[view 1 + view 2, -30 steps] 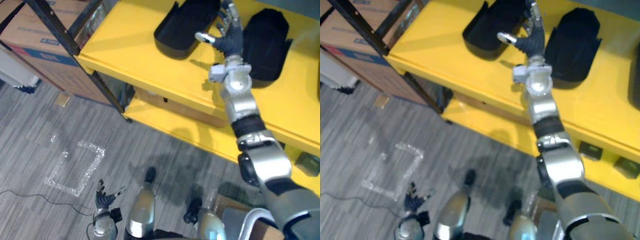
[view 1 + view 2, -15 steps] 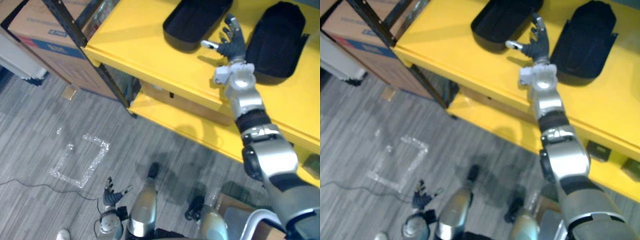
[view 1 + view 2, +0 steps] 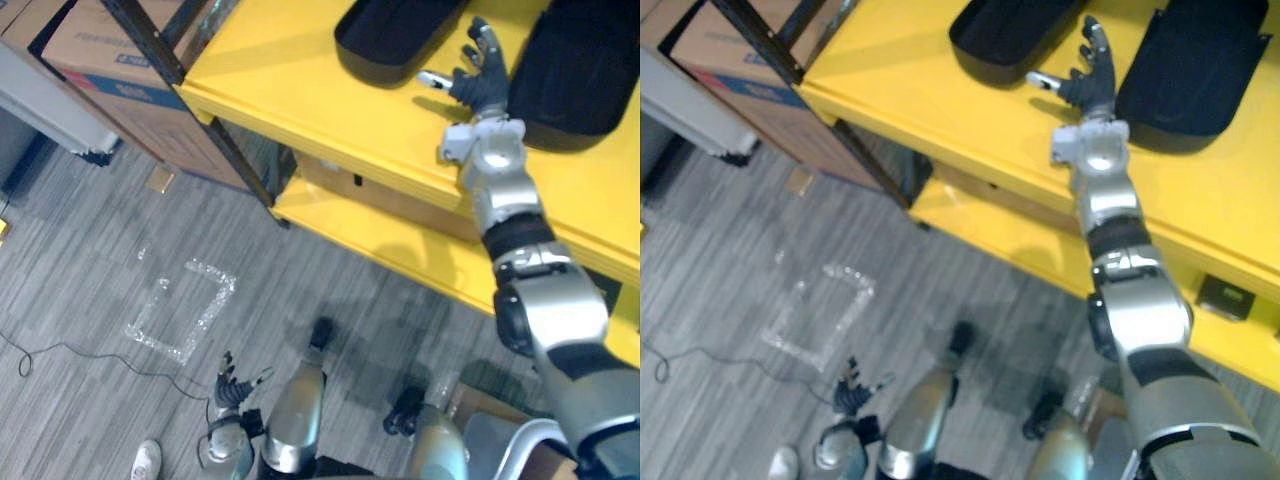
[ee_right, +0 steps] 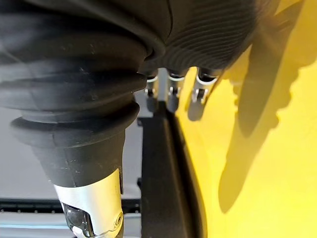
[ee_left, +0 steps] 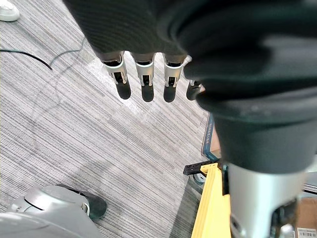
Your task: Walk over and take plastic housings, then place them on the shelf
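Observation:
Two black plastic housings lie on the yellow shelf (image 3: 300, 90): one housing (image 3: 395, 35) at the upper middle and another housing (image 3: 585, 70) to its right. My right hand (image 3: 478, 85) hovers open over the shelf between them, fingers spread and straight, holding nothing. In the right wrist view its fingers (image 4: 171, 94) point along a housing's dark edge (image 4: 158, 173) over the yellow board (image 4: 257, 173). My left hand (image 3: 232, 385) hangs low over the grey floor with its fingers (image 5: 143, 79) straight and nothing in them.
A lower yellow shelf board (image 3: 400, 250) runs under the top one, with a black upright post (image 3: 190, 90) at the left. Cardboard boxes (image 3: 110, 70) stand behind the post. A taped square (image 3: 185, 310) marks the carpet, and a person's white shoe (image 3: 148, 460) shows at the bottom.
My right hand has moved down between the housings. The camera has shifted, so the shelf sits higher and the floor fills more of the picture.

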### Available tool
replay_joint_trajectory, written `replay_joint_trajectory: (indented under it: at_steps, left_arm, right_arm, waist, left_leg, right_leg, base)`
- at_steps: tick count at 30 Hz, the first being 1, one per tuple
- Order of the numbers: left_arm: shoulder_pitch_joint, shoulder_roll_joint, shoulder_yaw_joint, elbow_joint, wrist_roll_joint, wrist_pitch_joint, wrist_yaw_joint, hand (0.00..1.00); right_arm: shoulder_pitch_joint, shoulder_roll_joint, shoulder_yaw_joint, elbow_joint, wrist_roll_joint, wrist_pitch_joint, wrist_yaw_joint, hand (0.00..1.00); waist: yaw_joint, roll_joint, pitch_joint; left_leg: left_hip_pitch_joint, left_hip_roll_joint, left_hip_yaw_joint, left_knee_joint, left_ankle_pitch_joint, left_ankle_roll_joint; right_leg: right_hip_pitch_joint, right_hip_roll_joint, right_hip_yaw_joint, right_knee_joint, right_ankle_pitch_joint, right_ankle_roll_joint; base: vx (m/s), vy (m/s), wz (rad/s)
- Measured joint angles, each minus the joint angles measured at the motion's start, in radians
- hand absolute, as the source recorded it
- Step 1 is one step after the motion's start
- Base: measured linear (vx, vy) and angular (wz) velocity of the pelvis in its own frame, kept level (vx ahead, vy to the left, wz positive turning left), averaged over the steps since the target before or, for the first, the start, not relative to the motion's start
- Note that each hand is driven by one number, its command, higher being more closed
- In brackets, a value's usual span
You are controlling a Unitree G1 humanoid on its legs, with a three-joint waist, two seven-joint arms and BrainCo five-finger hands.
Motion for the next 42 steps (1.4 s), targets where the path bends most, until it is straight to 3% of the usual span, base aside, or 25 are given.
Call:
replay_joint_trajectory:
  at_steps: [9, 14, 19, 22, 27, 29, 33, 36, 38, 42]
  left_arm:
    - [-0.001, 0.000, -0.008, -0.013, 0.000, -0.002, -0.001, 0.00]
    - [-0.001, 0.003, -0.022, -0.021, 0.000, -0.002, -0.001, 0.00]
    - [0.000, 0.003, -0.024, -0.024, 0.000, 0.000, -0.001, 0.00]
    - [0.001, 0.003, -0.024, -0.024, 0.001, 0.000, -0.001, 0.00]
    - [0.002, 0.003, -0.024, -0.024, 0.007, -0.004, -0.002, 0.00]
    - [0.006, 0.003, -0.022, -0.032, 0.013, -0.032, -0.002, 0.00]
    - [0.023, 0.003, -0.011, -0.086, 0.023, -0.069, -0.002, 0.00]
    - [0.022, 0.002, 0.018, -0.149, 0.053, -0.104, 0.008, 0.00]
    - [0.029, -0.008, 0.071, -0.199, 0.054, -0.113, 0.040, 0.00]
    - [0.017, -0.012, 0.125, -0.287, 0.072, -0.113, 0.099, 0.00]
  right_arm:
    - [0.000, -0.010, 0.086, 0.000, -0.039, -0.078, 0.094, 0.00]
    - [-0.006, 0.012, 0.134, -0.006, -0.063, -0.084, 0.136, 0.00]
    - [-0.008, 0.042, 0.172, -0.011, -0.117, -0.084, 0.125, 0.00]
    - [-0.014, 0.051, 0.172, -0.012, -0.118, -0.079, 0.092, 0.00]
    - [-0.034, 0.044, 0.166, -0.012, -0.189, -0.079, -0.034, 0.00]
    - [-0.043, 0.024, 0.145, -0.025, -0.247, -0.101, -0.095, 0.00]
    - [-0.034, 0.020, 0.099, -0.207, -0.246, -0.123, -0.125, 0.00]
    - [0.082, 0.034, 0.067, -0.552, -0.193, -0.148, -0.097, 0.00]
    - [0.287, 0.086, 0.056, -0.842, -0.171, -0.134, -0.066, 0.00]
    - [0.690, 0.140, 0.010, -1.070, -0.086, -0.070, -0.022, 0.00]
  waist:
    - [0.012, 0.003, -0.001]
    - [0.023, 0.007, -0.003]
    - [0.031, 0.007, -0.003]
    - [0.031, 0.007, -0.003]
    - [0.028, 0.007, -0.003]
    - [0.025, 0.006, -0.003]
    - [-0.004, 0.002, 0.000]
    - [-0.047, -0.015, -0.010]
    - [-0.096, -0.062, -0.066]
    - [-0.162, -0.139, -0.175]
  left_leg:
    - [-0.019, 0.002, -0.008, 0.014, 0.004, -0.007]
    - [-0.014, 0.009, -0.010, 0.021, 0.002, -0.006]
    - [-0.012, 0.014, -0.012, 0.030, -0.004, 0.002]
    - [-0.012, 0.014, -0.011, 0.030, -0.004, 0.002]
    - [-0.012, 0.021, -0.002, 0.027, -0.002, -0.001]
    - [0.005, 0.029, 0.015, 0.014, 0.001, -0.004]
    - [0.057, 0.047, 0.055, -0.007, 0.001, -0.004]
    - [0.126, 0.058, 0.113, -0.039, -0.004, 0.000]
    - [0.154, 0.067, 0.162, -0.056, -0.020, 0.004]
    - [0.214, 0.073, 0.241, -0.080, -0.046, 0.003]
  right_leg:
    - [-0.008, 0.003, -0.009, 0.004, -0.001, -0.001]
    - [0.008, 0.011, -0.014, -0.008, -0.002, -0.002]
    - [0.019, 0.017, -0.019, -0.010, -0.001, -0.003]
    - [0.019, 0.017, -0.019, -0.014, 0.000, -0.002]
    - [0.020, 0.025, -0.015, -0.032, 0.016, -0.003]
    - [0.031, 0.035, -0.003, -0.055, 0.030, -0.002]
    - [0.071, 0.056, 0.025, -0.106, 0.058, 0.000]
    - [0.117, 0.074, 0.067, -0.164, 0.084, 0.005]
    - [0.133, 0.087, 0.098, -0.219, 0.110, 0.010]
    - [0.184, 0.104, 0.158, -0.330, 0.170, 0.027]
  base:
    - [0.00, -0.006, 0.02]
    - [-0.03, -0.005, 0.01]
    - [-0.04, 0.001, 0.02]
    - [-0.02, 0.009, -0.01]
    - [0.00, 0.009, -0.05]
    - [0.02, 0.014, -0.18]
    - [0.04, 0.019, -0.30]
    - [0.03, 0.033, -0.48]
    - [0.07, 0.035, -0.55]
    - [0.13, 0.042, -0.52]
